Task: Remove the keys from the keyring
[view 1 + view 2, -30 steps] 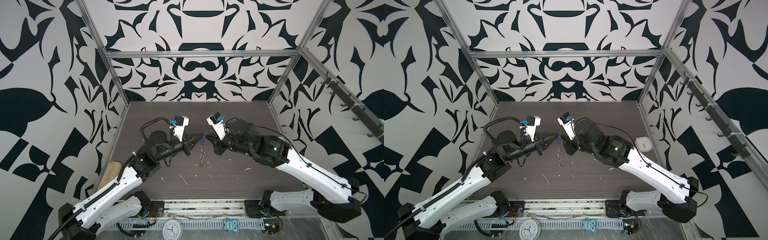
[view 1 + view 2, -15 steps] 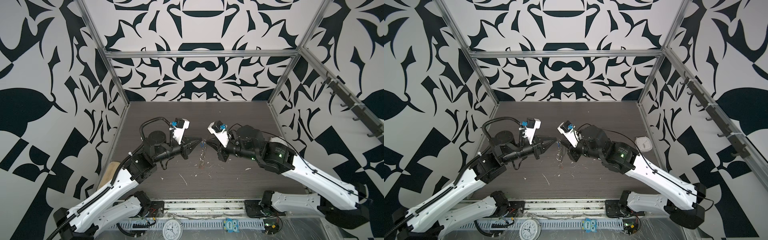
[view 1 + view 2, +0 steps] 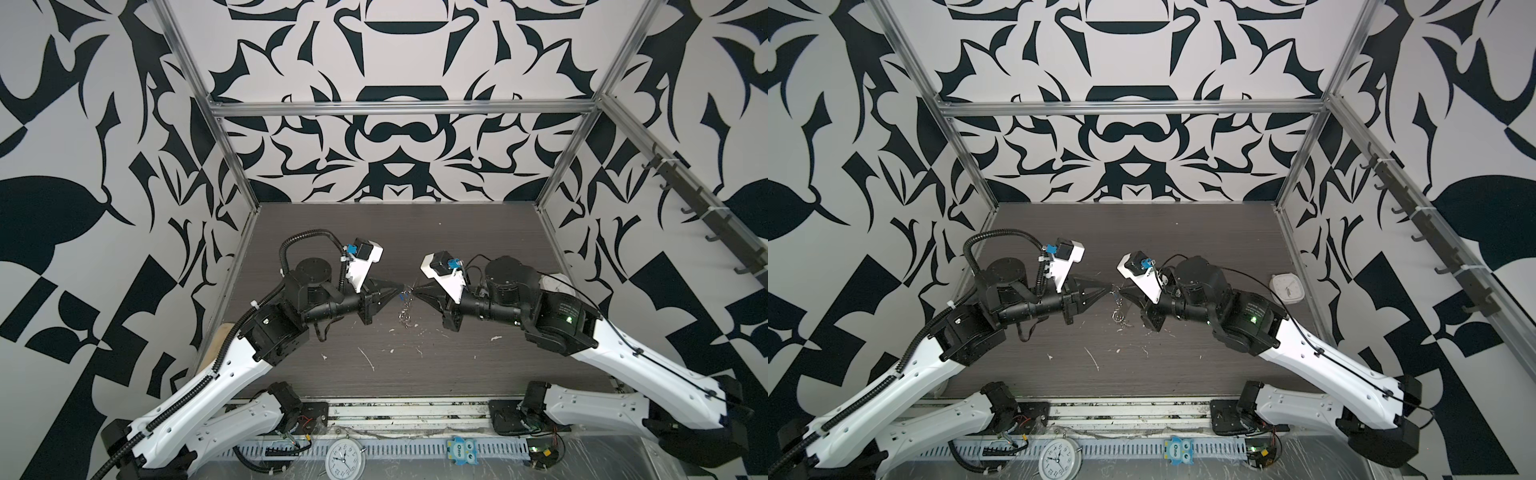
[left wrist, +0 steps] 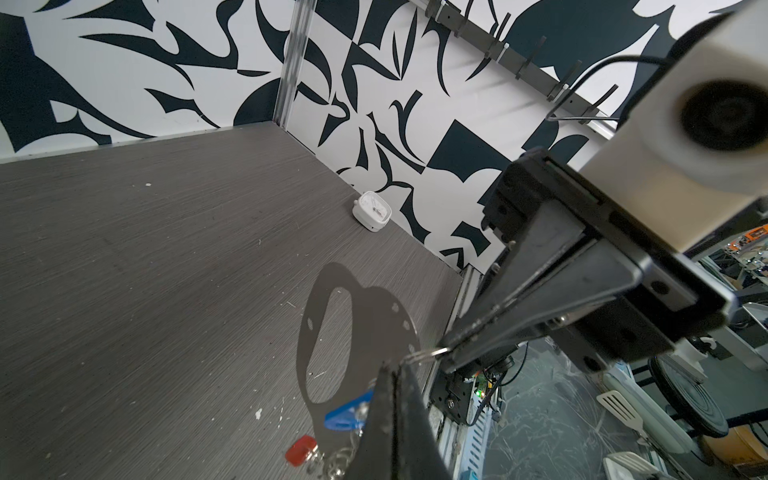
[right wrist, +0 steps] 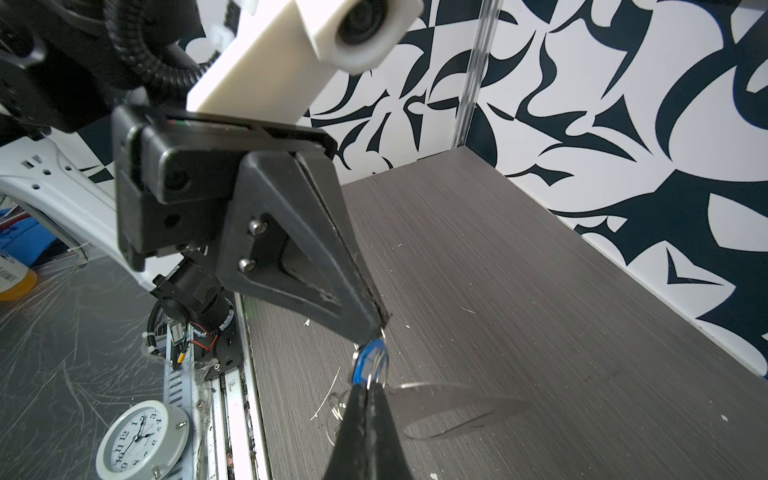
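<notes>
Above the dark desk (image 3: pixel 415 232), the left pincer (image 3: pixel 400 286) and right pincer (image 3: pixel 417 288) nearly meet tip to tip, both pinched shut. The keyring (image 3: pixel 405 318) dangles between them, a blue key (image 3: pixel 401 297) at its top.

Blue key (image 4: pixel 345 415), red key (image 4: pixel 300 450), silvery keyring (image 4: pixel 337 459); dark grey wood-grain table (image 4: pixel 166 270); black-and-white swirl-patterned walls (image 3: pixel 395 50).

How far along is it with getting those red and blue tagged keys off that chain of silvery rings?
Done: nothing yet; the blue plastic-tagged key and the red plastic-tagged key both hang from the chain of thin silvery metal rings. In hand: the left gripper and right gripper are each shut on a ring. To do: freeing both keys.
</notes>
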Controlling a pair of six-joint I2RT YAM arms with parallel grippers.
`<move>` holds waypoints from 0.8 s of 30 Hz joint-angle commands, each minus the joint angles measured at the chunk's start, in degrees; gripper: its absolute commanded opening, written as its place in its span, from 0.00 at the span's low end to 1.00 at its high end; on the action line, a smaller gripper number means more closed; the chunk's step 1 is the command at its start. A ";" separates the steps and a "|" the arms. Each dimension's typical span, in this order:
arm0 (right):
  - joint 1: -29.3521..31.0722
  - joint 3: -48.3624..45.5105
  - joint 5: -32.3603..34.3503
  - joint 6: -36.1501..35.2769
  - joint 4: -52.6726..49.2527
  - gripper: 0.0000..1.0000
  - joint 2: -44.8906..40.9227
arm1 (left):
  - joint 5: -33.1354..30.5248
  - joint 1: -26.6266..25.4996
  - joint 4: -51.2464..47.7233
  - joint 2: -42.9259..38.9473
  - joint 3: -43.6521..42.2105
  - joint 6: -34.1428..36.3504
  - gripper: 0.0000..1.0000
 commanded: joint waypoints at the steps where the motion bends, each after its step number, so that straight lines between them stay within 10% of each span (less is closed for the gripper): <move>1: 0.47 1.94 -4.97 0.04 6.42 0.00 -1.51 | -1.77 0.68 -2.53 0.67 1.09 0.72 0.00; 24: 0.45 -3.00 -5.22 2.96 20.04 0.00 -4.20 | 21.79 10.25 22.70 0.86 -8.65 -16.80 0.00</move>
